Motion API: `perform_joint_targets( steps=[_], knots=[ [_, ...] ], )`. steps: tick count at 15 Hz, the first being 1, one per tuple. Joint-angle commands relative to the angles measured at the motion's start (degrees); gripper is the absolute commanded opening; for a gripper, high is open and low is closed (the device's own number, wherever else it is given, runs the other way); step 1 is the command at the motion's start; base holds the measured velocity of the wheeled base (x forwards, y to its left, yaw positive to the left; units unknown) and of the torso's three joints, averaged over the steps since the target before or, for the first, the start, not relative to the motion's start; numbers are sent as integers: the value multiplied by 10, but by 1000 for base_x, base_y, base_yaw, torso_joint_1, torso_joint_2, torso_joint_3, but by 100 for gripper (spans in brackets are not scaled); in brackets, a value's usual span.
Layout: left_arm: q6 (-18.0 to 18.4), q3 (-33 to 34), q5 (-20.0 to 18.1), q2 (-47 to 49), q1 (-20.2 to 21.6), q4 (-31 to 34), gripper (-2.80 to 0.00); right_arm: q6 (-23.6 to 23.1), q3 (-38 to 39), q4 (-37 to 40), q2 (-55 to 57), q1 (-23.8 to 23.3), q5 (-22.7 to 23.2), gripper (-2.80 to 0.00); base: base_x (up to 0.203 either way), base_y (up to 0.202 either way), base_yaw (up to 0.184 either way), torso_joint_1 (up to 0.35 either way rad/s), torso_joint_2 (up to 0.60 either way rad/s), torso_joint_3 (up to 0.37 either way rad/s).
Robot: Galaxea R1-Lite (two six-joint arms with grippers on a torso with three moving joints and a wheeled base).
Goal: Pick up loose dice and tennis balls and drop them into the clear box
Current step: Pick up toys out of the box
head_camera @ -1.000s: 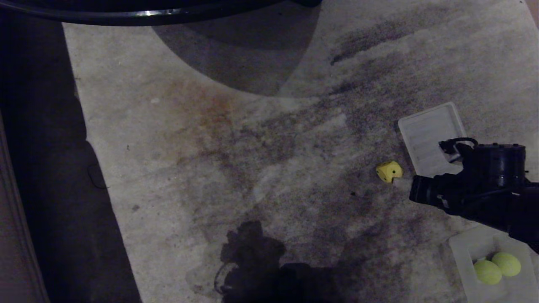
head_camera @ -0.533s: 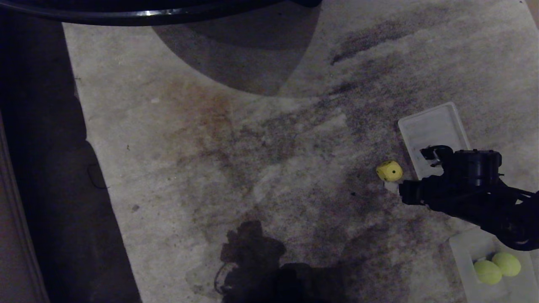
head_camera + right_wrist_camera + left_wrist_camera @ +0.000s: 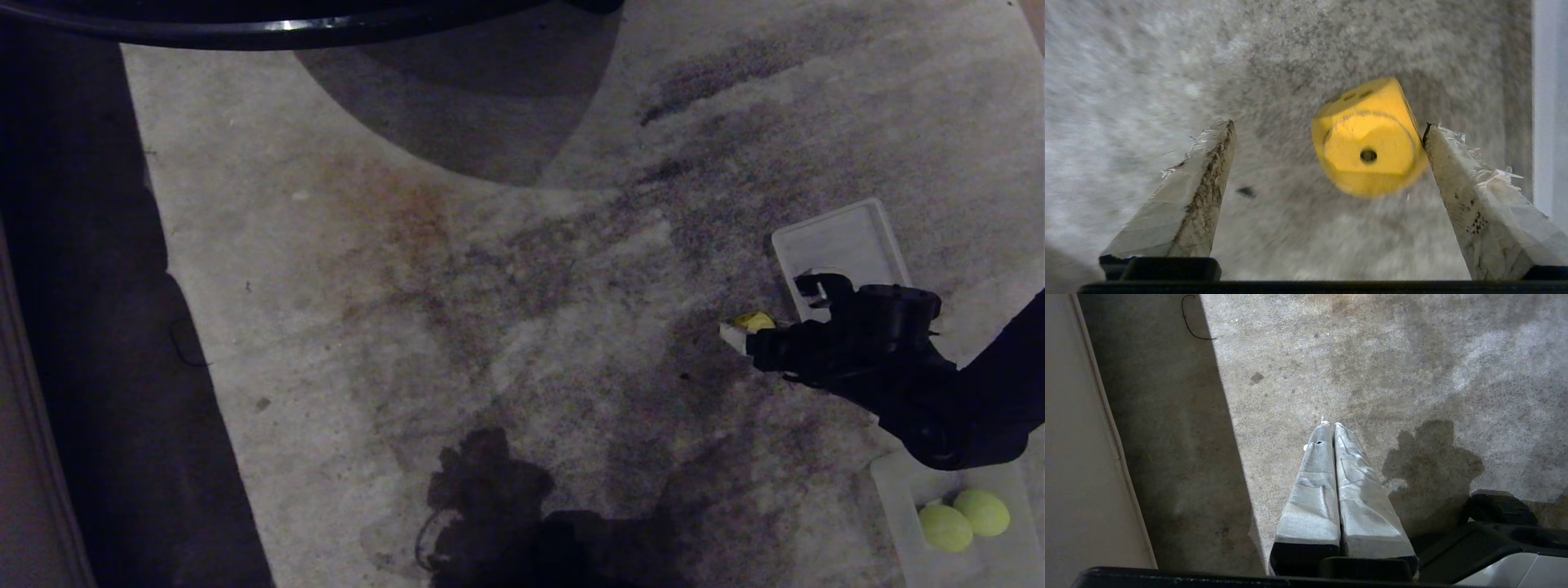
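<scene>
While right gripper [image 3: 1327, 159] fingers spread wide astride yellow die [image 3: 1367, 139], ribbed lid [image 3: 841, 245] just beyond, left fingers [image 3: 1327, 465] pressed together

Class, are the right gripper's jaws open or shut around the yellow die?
Open: the right gripper has its fingers spread either side of the yellow die, which sits off-centre.

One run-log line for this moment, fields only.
right gripper: open, straddling yellow die on carpet | left gripper: shut, parked | clear box: two tennis balls inside
</scene>
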Motion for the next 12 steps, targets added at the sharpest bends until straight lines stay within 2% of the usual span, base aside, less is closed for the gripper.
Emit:
perform_joint_targets(
  steps=[1, 5, 9, 10, 12],
  knots=[
    [0, 1, 0, 1, 0, 0, -280, -38, -4, -11, 31, -7, 2, 0, 0, 0, 0, 0, 0, 0],
    [0, 1, 0, 1, 0, 0, -280, -60, -11, -11, 33, -14, 2, 0, 0, 0, 0, 0, 0, 0],
    [0, 1, 0, 1, 0, 0, -280, -110, -13, -14, 54, -19, 1, 0, 0, 0, 0, 0, 0, 0],
    [0, 1, 0, 1, 0, 0, -280, -119, -13, -13, 55, -24, 2, -280, 0, 0, 0, 0, 0, 0],
    [0, 1, 0, 1, 0, 0, -280, -133, -17, -15, 66, -25, 2, -280, 0, 0, 0, 0, 0, 0]
  ],
)
